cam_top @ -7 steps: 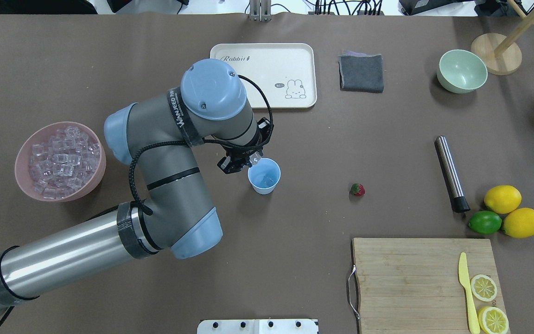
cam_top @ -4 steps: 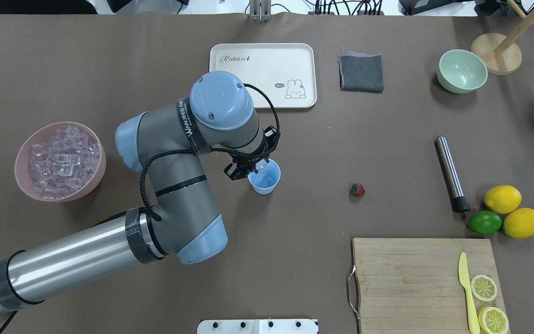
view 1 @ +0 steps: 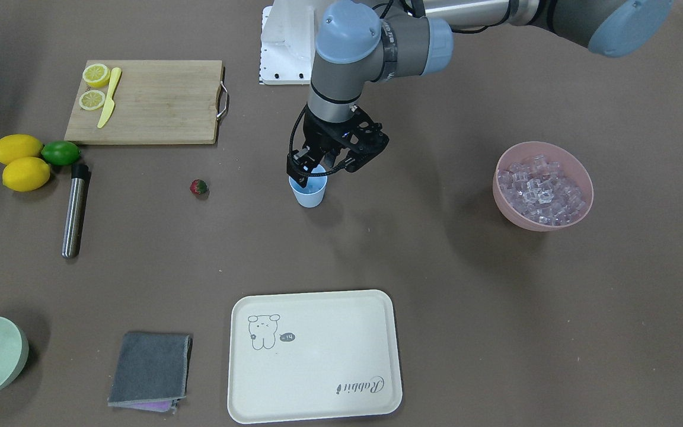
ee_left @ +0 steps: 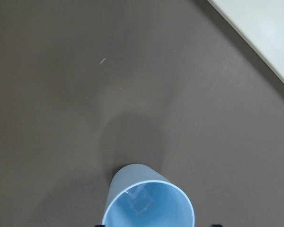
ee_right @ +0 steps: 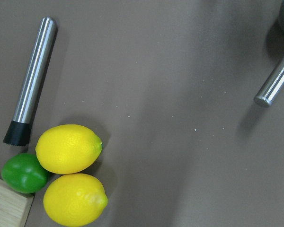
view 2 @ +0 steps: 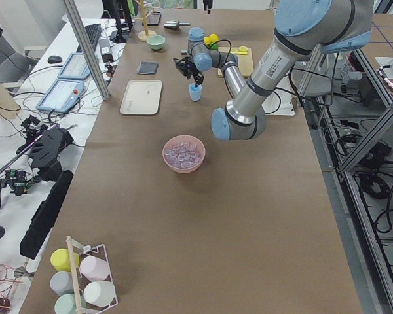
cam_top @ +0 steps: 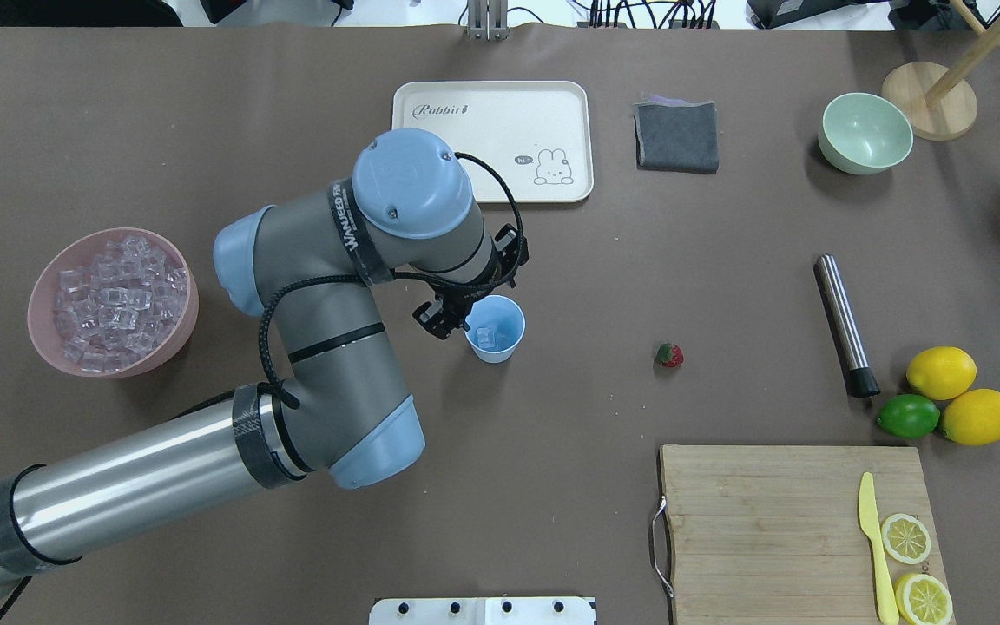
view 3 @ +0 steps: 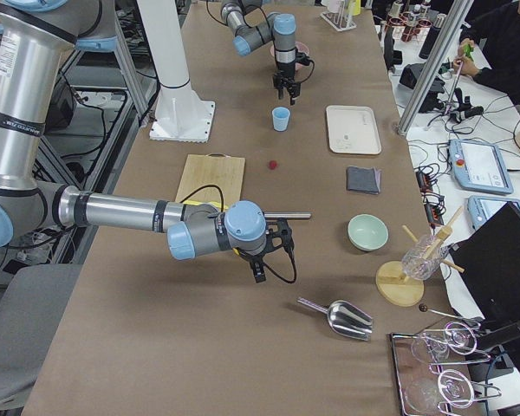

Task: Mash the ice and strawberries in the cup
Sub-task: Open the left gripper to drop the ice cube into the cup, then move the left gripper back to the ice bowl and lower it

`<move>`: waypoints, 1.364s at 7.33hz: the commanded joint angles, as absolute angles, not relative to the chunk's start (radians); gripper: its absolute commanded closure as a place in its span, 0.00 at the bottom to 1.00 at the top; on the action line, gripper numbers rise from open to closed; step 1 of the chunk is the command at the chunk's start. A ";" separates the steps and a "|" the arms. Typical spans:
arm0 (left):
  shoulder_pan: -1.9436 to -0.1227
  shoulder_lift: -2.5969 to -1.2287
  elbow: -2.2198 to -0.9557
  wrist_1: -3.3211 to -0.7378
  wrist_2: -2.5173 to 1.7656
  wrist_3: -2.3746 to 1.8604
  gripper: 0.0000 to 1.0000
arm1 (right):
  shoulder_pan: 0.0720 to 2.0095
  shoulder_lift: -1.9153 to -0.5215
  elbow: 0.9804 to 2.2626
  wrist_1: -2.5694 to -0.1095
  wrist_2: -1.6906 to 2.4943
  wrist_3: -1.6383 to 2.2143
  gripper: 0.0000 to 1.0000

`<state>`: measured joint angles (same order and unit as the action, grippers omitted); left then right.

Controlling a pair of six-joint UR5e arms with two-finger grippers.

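While beneath left end effector (view 1: 319,168), cup (view 1: 308,194) upright.

The brown table (cam_top: 205,130) bears cup (cam_top: 510,325), strawberry (cam_top: 669,355), pink bowl (view 1: 531,223), tray (cam_top: 483,130), cutting board (cam_top: 769,521), lemons (cam_top: 941,372).

cup (ee_left: 166,204) cropped below, right gripper (view 3: 261,272) seemingly indistinct

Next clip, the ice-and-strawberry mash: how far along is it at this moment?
Done: one piece of ice lies in the cup. In hand: the left gripper hangs open and empty over the cup's rim. Left: the strawberry lies on the table apart from the cup, the steel muddler lies untouched, and no mashing shows yet.
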<state>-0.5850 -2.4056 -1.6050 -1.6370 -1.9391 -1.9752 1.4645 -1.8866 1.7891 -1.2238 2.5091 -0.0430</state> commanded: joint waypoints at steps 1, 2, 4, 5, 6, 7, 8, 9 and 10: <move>-0.740 -2.280 -1.704 -1.632 -2.099 -1.931 0.22 | 1.463 -1.885 1.789 -1.223 2.508 -0.043 0.00; -0.824 -2.199 -1.751 -1.631 -2.188 -1.848 0.22 | 1.463 -1.884 1.790 -1.221 2.508 -0.043 0.00; -0.883 -2.029 -1.840 -1.632 -2.206 -1.612 0.22 | 1.465 -1.882 1.793 -1.221 2.508 -0.043 0.00; -0.884 -1.963 -1.862 -1.640 -2.192 -1.551 0.22 | 1.463 -1.881 1.793 -1.221 2.508 -0.043 0.00; -0.885 -1.881 -1.899 -1.667 -2.191 -1.486 0.22 | 1.463 -1.881 1.793 -1.221 2.508 -0.043 0.00; -0.887 -1.796 -1.920 -1.725 -2.180 -1.426 0.22 | 1.463 -1.881 1.793 -1.221 2.508 -0.043 0.00; -0.887 -1.763 -1.919 -1.765 -2.149 -1.424 0.22 | 1.463 -1.881 1.793 -1.221 2.508 -0.043 0.00; -0.887 -1.722 -1.917 -1.802 -2.126 -1.411 0.22 | 1.463 -1.881 1.793 -1.221 2.508 -0.043 0.00; -0.885 -1.680 -1.911 -1.851 -2.108 -1.414 0.22 | 1.463 -1.881 1.792 -1.221 2.508 -0.043 0.00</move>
